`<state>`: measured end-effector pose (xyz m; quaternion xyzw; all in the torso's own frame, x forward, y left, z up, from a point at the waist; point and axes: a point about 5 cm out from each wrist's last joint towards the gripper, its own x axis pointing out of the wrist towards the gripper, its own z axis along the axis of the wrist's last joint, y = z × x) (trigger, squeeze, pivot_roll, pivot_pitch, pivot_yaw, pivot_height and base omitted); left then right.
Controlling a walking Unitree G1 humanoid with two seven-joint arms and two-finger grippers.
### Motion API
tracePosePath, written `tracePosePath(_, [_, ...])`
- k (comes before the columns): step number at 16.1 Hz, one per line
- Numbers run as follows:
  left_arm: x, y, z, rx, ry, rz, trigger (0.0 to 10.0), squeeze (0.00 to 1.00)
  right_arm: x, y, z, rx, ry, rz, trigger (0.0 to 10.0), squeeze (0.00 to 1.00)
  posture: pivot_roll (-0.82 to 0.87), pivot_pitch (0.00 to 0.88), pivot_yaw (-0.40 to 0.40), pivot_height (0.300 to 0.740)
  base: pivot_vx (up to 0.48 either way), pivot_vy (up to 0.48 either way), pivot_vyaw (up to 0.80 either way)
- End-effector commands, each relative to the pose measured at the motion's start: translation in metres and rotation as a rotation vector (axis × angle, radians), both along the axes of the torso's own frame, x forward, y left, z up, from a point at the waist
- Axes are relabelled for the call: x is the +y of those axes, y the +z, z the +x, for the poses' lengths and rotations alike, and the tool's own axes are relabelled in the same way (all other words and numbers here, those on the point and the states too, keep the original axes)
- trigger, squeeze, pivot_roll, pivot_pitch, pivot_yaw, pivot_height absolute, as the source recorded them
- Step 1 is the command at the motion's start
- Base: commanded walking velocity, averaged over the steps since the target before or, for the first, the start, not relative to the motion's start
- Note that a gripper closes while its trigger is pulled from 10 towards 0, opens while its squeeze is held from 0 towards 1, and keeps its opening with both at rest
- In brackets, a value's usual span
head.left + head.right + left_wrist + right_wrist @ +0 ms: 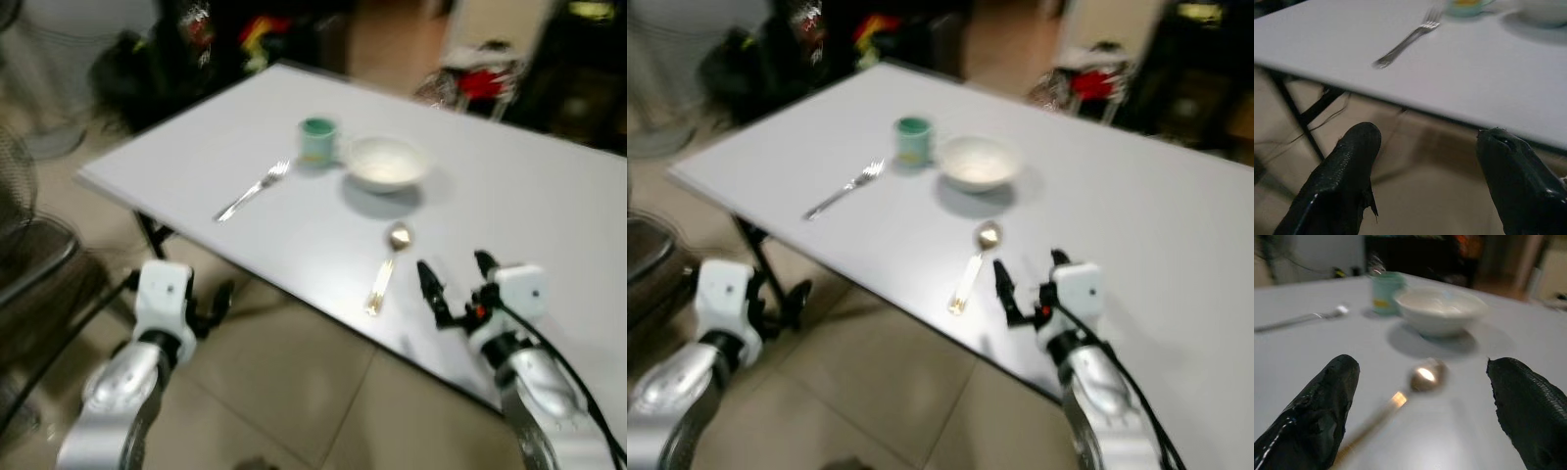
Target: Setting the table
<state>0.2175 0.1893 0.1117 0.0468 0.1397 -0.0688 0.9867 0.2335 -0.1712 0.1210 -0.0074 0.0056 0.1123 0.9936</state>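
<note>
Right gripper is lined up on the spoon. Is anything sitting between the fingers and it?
Nothing visible is in the way. The right gripper hangs open over the table, and the spoon lies just ahead of it with bare tabletop between. The bowl and cup stand beyond the spoon, the fork well off to the left.

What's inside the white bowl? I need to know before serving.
The white bowl looks empty: its pale inside shows nothing in the head views. The images are blurred, and the near rim hides part of the bottom in the right wrist view.

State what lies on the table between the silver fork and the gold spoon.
Only bare white tabletop separates the silver metal fork from the gold spoon, seen in both eye views.
</note>
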Motion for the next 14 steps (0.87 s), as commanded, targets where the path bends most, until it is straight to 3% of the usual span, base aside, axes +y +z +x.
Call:
tracePosePath(1, [-0.005, -0.001, -0.003, -0.005, -0.003, 0.005, 10.0, 0.0, -0.004, 0.002, 0.003, -0.023, 0.001, 0.0, 10.0, 0.0, -0.08, 0.0, -0.015, 0.74, 0.0, 0.0, 0.8])
tracePosePath(4, [-0.007, -0.003, -0.014, 0.007, 0.034, -0.011, 10.0, 0.0, -0.008, 0.008, 0.008, -0.052, 0.006, 0.01, 10.0, 0.0, -0.04, 0.0, -0.047, 0.74, 0.0, 0.0, 0.8])
tracePosePath(6, [0.003, -0.003, -0.023, 0.006, 0.138, -0.036, 10.0, 0.0, -0.009, 0.007, 0.013, -0.055, 0.001, 0.027, 10.0, 0.0, -0.04, 0.0, -0.055, 0.74, 0.0, 0.0, 0.8])
tracePosePath(7, [0.003, -0.004, -0.026, 0.007, 0.138, -0.037, 10.0, 0.0, -0.005, 0.008, 0.013, -0.055, 0.015, 0.051, 10.0, 0.0, -0.04, 0.0, -0.066, 0.74, 0.0, 0.0, 0.79])
tracePosePath(10, [0.0, -0.001, -0.019, -0.057, 0.139, -0.014, 10.0, 0.0, 0.002, 0.002, 0.012, -0.032, 0.027, 0.068, 10.0, 0.0, -0.02, 0.0, -0.095, 0.74, 0.0, 0.0, 0.79])
tracePosePath(14, [-0.003, 0.002, -0.011, -0.074, 0.103, 0.008, 10.0, 0.0, 0.004, 0.001, 0.006, -0.021, 0.012, 0.09, 10.0, 0.0, -0.03, 0.0, -0.079, 0.74, 0.0, 0.0, 0.79])
